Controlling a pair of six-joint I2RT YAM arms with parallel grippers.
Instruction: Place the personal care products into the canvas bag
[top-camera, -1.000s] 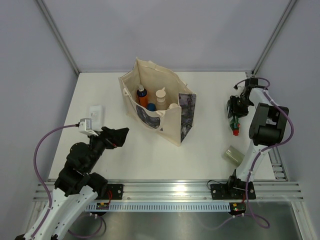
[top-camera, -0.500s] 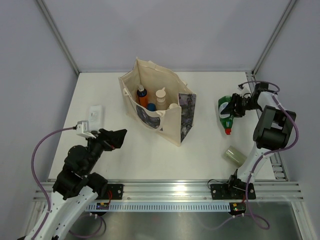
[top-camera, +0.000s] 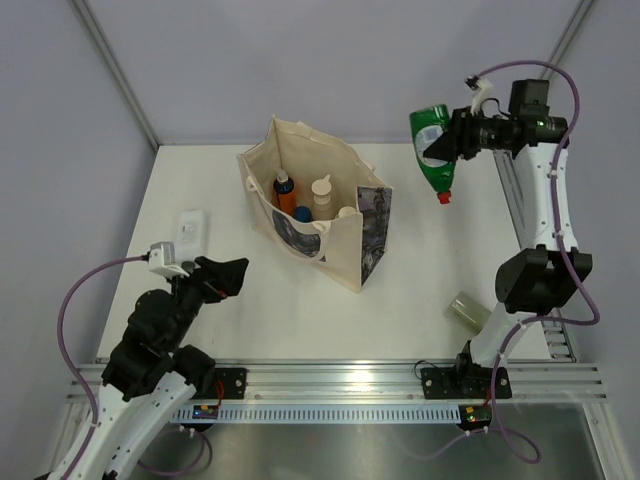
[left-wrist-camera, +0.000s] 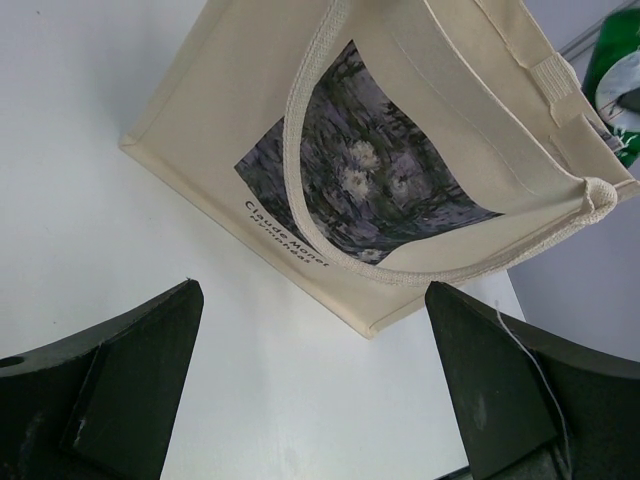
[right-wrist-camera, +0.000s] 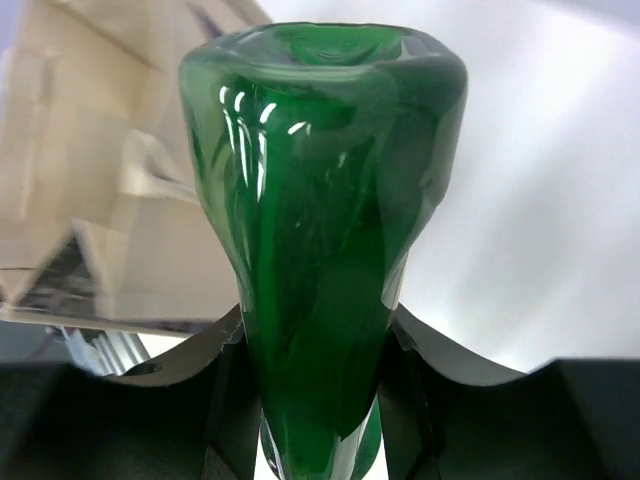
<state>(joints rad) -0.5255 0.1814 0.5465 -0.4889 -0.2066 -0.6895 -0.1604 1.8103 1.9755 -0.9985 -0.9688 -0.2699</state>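
Note:
The cream canvas bag (top-camera: 320, 210) stands open mid-table, with an orange spray bottle (top-camera: 285, 192), a beige bottle (top-camera: 322, 195) and a blue-orange cylinder (top-camera: 303, 213) inside. My right gripper (top-camera: 447, 146) is shut on the green red-capped bottle (top-camera: 432, 145) and holds it high in the air to the right of the bag, cap down; it fills the right wrist view (right-wrist-camera: 320, 230). My left gripper (top-camera: 236, 270) is open and empty, in the air near the bag's front left; the bag's printed side (left-wrist-camera: 380, 180) shows in its view. A sage-green bottle (top-camera: 467, 310) lies at right. A white box (top-camera: 190, 227) lies at left.
The right arm's column (top-camera: 535, 280) stands beside the sage-green bottle. Grey enclosure walls and metal posts (top-camera: 115, 75) ring the table. The aluminium rail (top-camera: 330, 385) runs along the near edge.
My right gripper has lifted the green bottle off the table at the right and raised it high, moving left toward the bag. My left gripper has barely shifted.

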